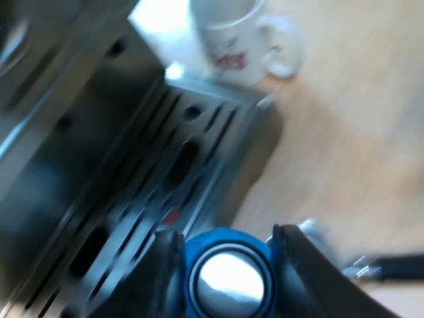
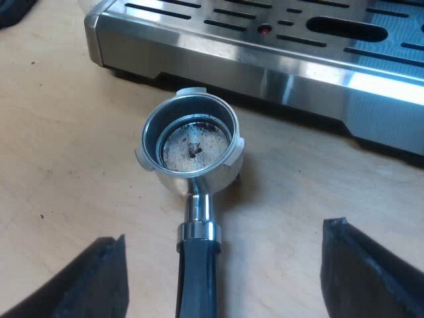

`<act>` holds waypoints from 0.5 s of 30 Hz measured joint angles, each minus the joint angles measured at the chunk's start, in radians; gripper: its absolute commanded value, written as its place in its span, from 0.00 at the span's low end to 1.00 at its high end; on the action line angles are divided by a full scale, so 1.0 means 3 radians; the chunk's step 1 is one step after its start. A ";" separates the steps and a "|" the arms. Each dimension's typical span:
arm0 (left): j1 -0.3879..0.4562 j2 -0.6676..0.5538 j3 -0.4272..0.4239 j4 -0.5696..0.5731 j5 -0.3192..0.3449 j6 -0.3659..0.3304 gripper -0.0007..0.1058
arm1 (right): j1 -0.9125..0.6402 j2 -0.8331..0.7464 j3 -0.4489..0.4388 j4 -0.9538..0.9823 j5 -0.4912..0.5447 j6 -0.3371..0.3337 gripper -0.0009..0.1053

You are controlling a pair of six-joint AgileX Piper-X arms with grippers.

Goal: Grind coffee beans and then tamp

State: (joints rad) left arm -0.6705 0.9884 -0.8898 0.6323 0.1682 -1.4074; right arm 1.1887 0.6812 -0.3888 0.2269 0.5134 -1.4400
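Pale wood tabletop (image 2: 59, 152), flecked with small specks. On it lies the metal holder (image 2: 192, 142), loose, basket up with thin residue inside, just beside the slotted drip tray (image 2: 298, 73) of the espresso machine (image 1: 59, 132). Its dark handle is cut off between the spread fingers of the right gripper (image 2: 228, 278), untouched. Over the tray, the left gripper (image 1: 225, 238) pinches the blue tamper (image 1: 228, 281). White mug (image 1: 232, 33) stands beyond, its print unreadable.

Red print on the mug (image 1: 230, 40) cannot be read
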 measured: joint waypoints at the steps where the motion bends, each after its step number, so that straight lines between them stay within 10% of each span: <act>1: 0.0126 -0.0007 0.0000 0.0041 0.0048 -0.0008 0.01 | 0.0000 0.0000 0.0000 0.0000 0.0000 -0.0030 0.59; 15: 0.0895 -0.0015 0.0020 0.0399 0.0306 -0.0016 0.01 | 0.0000 0.0000 0.0000 -0.0402 0.0000 -0.0384 0.59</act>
State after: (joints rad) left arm -0.4019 0.9840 -0.8838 0.7519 0.2602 -1.4122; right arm 1.1887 0.6812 -0.3888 0.1064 0.5134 -1.5552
